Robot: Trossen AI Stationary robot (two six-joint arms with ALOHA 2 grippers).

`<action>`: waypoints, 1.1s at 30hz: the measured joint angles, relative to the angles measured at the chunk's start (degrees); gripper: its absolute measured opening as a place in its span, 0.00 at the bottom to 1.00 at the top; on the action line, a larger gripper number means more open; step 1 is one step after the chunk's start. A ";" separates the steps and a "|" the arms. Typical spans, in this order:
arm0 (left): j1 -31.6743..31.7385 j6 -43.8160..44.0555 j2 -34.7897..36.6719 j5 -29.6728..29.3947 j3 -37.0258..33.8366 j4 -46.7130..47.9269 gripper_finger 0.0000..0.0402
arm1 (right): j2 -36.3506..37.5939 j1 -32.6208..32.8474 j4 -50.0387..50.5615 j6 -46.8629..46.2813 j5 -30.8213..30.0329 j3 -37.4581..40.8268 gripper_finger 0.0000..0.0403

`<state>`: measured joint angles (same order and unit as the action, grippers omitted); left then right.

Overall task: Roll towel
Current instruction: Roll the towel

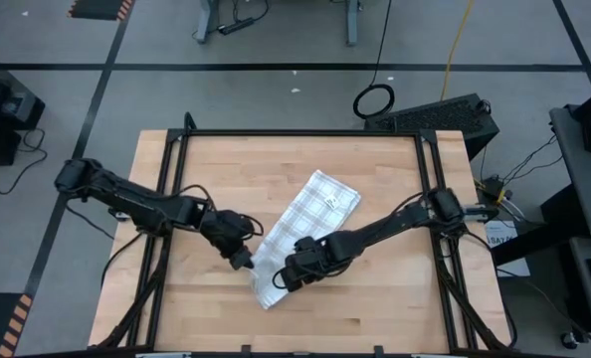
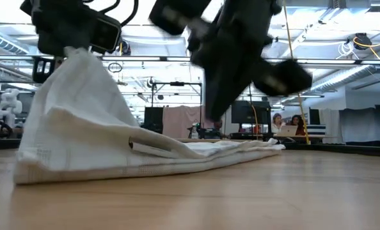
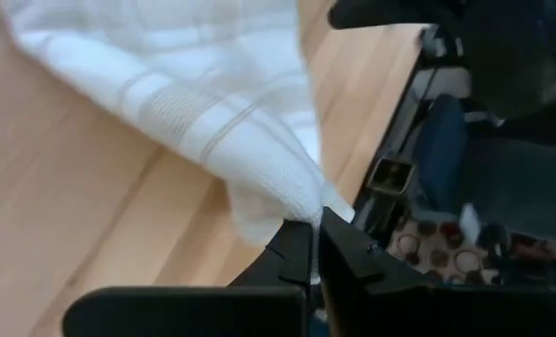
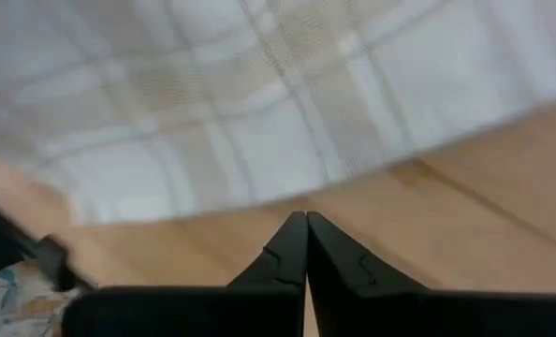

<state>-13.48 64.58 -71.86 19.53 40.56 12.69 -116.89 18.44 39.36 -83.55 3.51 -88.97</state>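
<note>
The white towel [image 1: 310, 224] with a tan-grey check lies slantwise on the wooden table, from the far right toward the near left. My left gripper [image 1: 242, 261] is at the towel's near-left edge and is shut on it. There the cloth rises in a peak [image 2: 81, 64], while the rest lies flat [image 2: 196, 150]. My right gripper [image 1: 288, 281] is shut and empty. It hovers by the towel's near end, its fingertips [image 4: 306, 220] over bare wood with the towel [image 4: 259, 103] just ahead. My left gripper pinches a bunched bit of the towel's near-left edge [image 3: 292, 204] between its two fingers. It comes from the table's left side, slanting down. One layer or several, I cannot tell. That part is lifted into a tent, and the rest of the towel stays on the table.
Black frame rails [image 1: 171, 199] run along the table's left, right and far sides. A black box [image 1: 445, 114] and cables sit beyond the far right corner. People sit at desks [image 2: 289, 124] in the room behind. Bare wood [image 1: 375, 288] lies near right of the towel.
</note>
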 joint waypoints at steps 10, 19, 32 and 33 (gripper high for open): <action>-1.70 1.86 -0.59 -0.17 0.00 -1.40 0.03 | 3.63 7.28 -16.51 -29.14 -12.25 -0.07 0.08; -1.68 0.02 -0.59 0.07 0.00 -1.18 0.03 | -6.70 11.77 -35.14 -42.42 -21.33 -0.07 0.38; -1.68 -2.37 -0.59 0.37 0.00 0.52 0.03 | -12.80 10.07 -41.97 -41.36 -19.82 -0.02 0.68; -1.68 -2.39 -0.59 0.37 0.00 0.51 0.03 | -13.15 10.09 -43.35 -41.40 -19.65 -0.02 0.68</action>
<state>-15.16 62.19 -72.44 19.90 40.56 13.20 -130.04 28.53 -3.99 -124.94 -16.14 -88.99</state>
